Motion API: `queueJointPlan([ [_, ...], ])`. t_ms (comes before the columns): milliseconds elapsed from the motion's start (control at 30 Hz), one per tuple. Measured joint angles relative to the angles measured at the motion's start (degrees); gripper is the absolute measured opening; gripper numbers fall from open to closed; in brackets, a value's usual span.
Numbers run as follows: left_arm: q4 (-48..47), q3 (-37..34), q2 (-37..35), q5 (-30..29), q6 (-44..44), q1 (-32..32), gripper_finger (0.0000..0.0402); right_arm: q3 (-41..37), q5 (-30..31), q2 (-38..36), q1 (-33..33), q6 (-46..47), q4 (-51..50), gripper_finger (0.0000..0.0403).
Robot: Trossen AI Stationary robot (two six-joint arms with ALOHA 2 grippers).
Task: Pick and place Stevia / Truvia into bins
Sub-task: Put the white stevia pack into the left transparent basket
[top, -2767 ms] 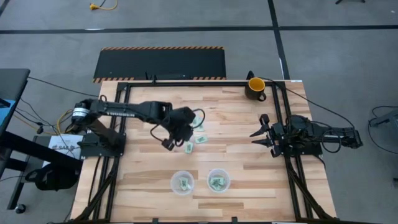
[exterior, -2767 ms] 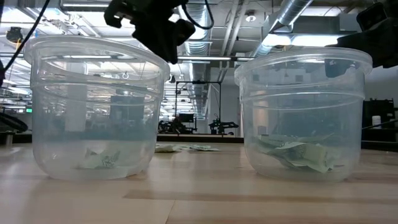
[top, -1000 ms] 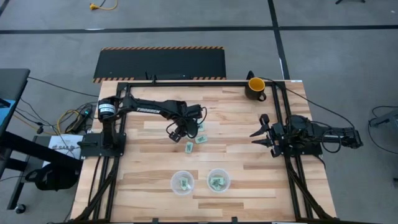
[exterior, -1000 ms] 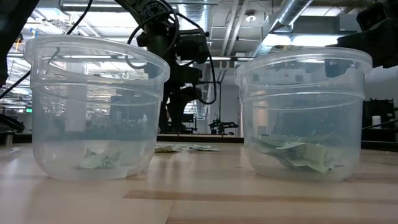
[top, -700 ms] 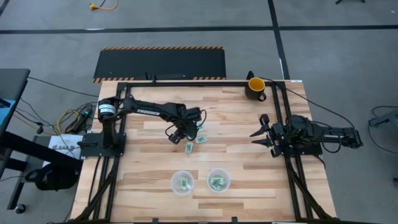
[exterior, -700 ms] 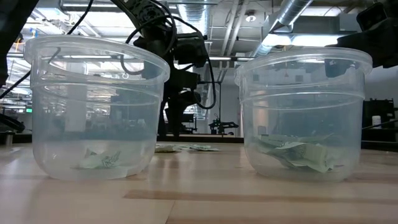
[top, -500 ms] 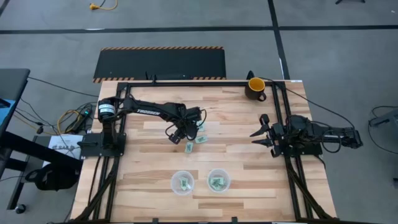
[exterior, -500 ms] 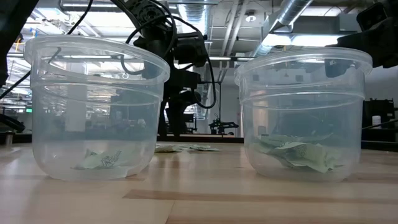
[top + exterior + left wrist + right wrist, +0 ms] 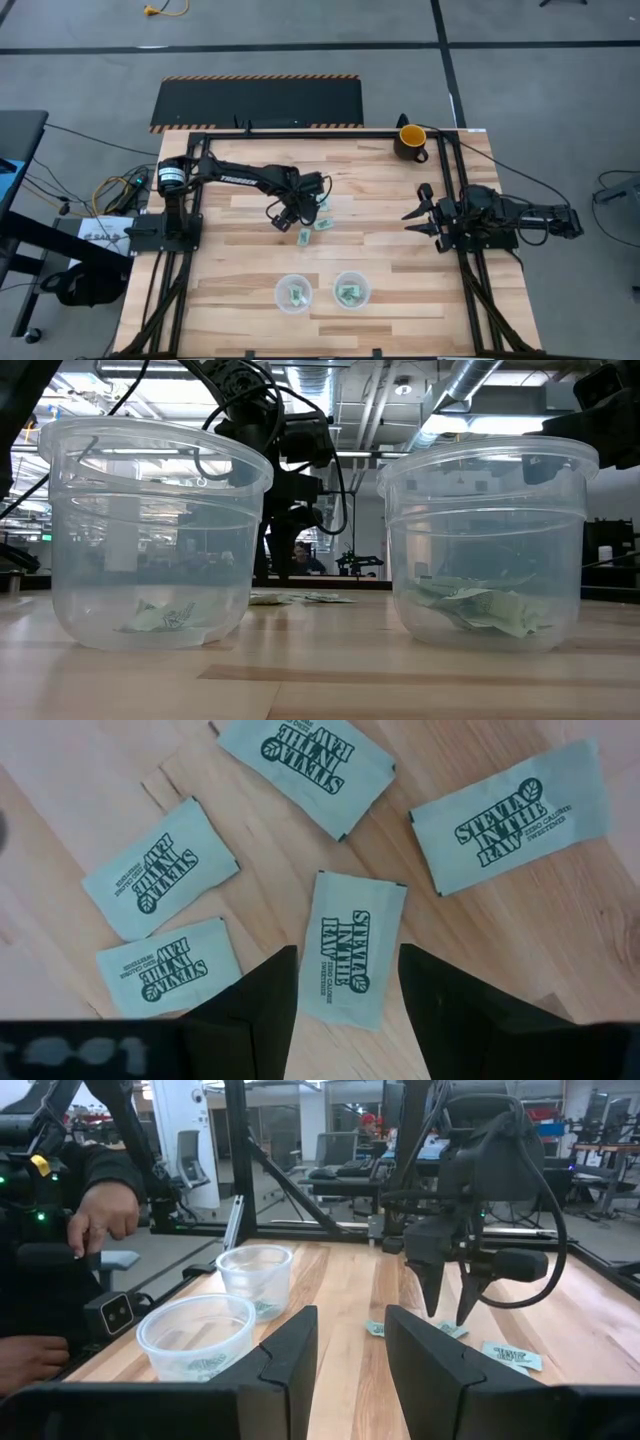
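Note:
Several light-green Stevia packets lie flat on the wooden table; the left wrist view shows one (image 9: 345, 960) right between my fingers and others around it (image 9: 160, 870), (image 9: 510, 815). My left gripper (image 9: 345, 982) is open and points down over this cluster (image 9: 304, 237), with a finger on either side of the middle packet. The right wrist view shows its fingertips (image 9: 448, 1308) just above the wood. Two clear cups (image 9: 293, 293), (image 9: 351, 290) stand near the table's near edge, each with packets in its bottom (image 9: 160, 618), (image 9: 480, 610). My right gripper (image 9: 415, 216) waits open at the table's right side.
A yellow-and-black mug (image 9: 411, 140) stands at the far right corner. A black frame runs round the table's edges (image 9: 300, 132). Beyond the table, a person's hand (image 9: 105, 1215) shows in the right wrist view. Bare wood lies between the packets and the cups.
My left gripper has sunk well down and moved sideways toward the packets, its fingers opening wider. The packets and cups have stayed where they were.

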Motion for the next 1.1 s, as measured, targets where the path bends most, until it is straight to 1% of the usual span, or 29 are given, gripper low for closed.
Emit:
queueJointPlan([
  [200, 0.3, -0.1, 3.0, 0.0, -0.5, -0.7, 0.0165, 0.0, 0.0, 0.0, 0.0, 0.0, 0.0, 0.0113],
  [300, 0.8, 0.2, 3.7, 0.9, -0.6, -0.9, 0.0165, 0.0, 0.0, 0.0, 0.0, 0.0, 0.0, 0.0113],
  [667, 0.7, 0.1, 3.6, 1.4, -0.9, -0.9, 0.0161, 0.0, 0.0, 0.0, 0.0, 0.0, 0.0, 0.0113],
  [833, 0.4, 0.1, 3.6, 1.0, -0.9, -0.9, 0.0130, 0.0, 0.0, 0.0, 0.0, 0.0, 0.0, 0.0113],
  [1100, -0.3, 0.7, 3.8, 0.3, -0.5, -1.1, 0.0048, 0.0, 0.0, 0.0, 0.0, 0.0, 0.0, 0.0113],
])
